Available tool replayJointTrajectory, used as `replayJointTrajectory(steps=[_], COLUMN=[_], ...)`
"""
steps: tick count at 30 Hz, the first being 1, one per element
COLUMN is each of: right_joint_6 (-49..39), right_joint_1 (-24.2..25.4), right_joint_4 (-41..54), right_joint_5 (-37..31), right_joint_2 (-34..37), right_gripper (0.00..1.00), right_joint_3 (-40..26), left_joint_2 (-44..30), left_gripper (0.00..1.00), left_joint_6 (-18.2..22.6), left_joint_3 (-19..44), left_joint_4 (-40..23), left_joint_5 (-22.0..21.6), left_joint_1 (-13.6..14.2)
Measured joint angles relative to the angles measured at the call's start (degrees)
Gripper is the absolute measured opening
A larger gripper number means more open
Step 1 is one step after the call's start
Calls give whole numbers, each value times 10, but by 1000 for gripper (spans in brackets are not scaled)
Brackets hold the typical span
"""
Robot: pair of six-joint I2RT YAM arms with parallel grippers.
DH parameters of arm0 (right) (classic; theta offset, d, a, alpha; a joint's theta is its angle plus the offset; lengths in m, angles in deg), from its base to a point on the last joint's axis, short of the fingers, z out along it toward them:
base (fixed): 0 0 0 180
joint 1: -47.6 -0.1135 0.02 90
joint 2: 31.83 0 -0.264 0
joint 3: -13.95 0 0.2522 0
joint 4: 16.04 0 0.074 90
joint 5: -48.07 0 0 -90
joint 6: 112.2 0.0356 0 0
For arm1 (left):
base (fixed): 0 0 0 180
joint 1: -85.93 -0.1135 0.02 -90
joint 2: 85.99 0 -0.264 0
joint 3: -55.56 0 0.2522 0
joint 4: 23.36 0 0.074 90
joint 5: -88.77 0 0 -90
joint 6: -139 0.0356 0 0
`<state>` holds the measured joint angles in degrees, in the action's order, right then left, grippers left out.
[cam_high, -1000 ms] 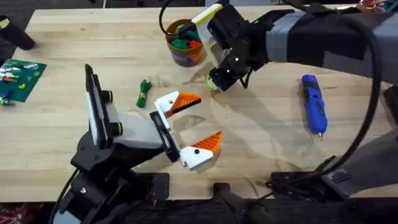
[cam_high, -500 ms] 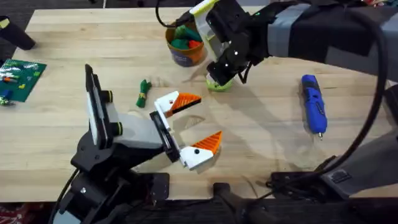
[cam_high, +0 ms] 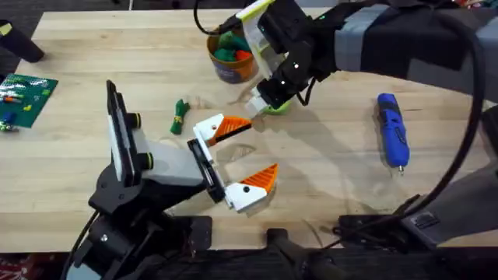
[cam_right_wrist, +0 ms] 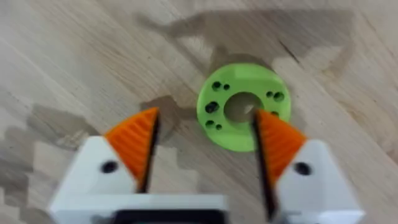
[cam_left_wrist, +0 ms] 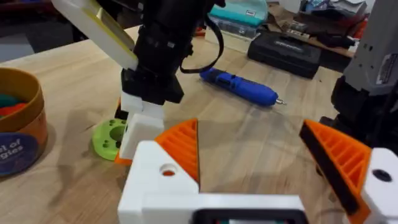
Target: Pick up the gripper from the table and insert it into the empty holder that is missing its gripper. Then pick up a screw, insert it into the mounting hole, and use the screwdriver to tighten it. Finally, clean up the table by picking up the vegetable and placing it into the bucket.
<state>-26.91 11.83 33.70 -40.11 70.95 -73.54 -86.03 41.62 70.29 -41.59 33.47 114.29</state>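
1. Near the far middle of the table point(cam_high: 93, 171), the right gripper point(cam_high: 263, 103) hangs over a green ring point(cam_high: 274, 108), fingers spread wide; the right wrist view shows one orange pad point(cam_right_wrist: 273, 140) overlapping the ring's point(cam_right_wrist: 244, 106) edge and the other out over bare wood.
2. Half a second ago the ring lay plainly below the gripper; now a white finger has swung out toward the left arm as the fingers opened, leaving part of it in view.
3. The bucket point(cam_high: 231, 54) sits just behind that gripper, with green and red pieces inside, unmoved.
4. The left gripper point(cam_high: 237, 159) rests near the table's middle, its orange-padded fingers point(cam_high: 232, 126) wide apart and empty, in the same place as before.
5. A small green vegetable point(cam_high: 180, 116) lies on the wood beside the left arm, well apart from the bucket, unmoved.
6. The screwdriver point(cam_high: 392, 130) lies flat toward the right side, tip toward the near edge, unchanged.
7. In the left wrist view the ring point(cam_left_wrist: 109, 138) seems to lie flat on the table beside the right gripper's fingers point(cam_left_wrist: 138, 132), though contact is hard to judge.
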Motion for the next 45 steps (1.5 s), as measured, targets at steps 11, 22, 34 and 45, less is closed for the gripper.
replayJointTrajectory(steps=[11,22,34,45], right_joint_6=[3,2,1,4], right_joint_1=[0,0,2,3], right_joint_4=[-8,-13,-21,-23], right_joint_5=[9,9,7,8], right_joint_2=[0,4,36,39], right_gripper=[287,301,163,6], right_joint_3=[0,0,-7,-9], left_joint_2=[0,0,0,0], left_gripper=[984,984,984,984], left_joint_6=[0,0,0,0], left_joint_3=[0,0,0,0], left_joint_4=[0,0,0,0], left_joint_5=[0,0,0,0], left_joint_1=[0,0,0,0])
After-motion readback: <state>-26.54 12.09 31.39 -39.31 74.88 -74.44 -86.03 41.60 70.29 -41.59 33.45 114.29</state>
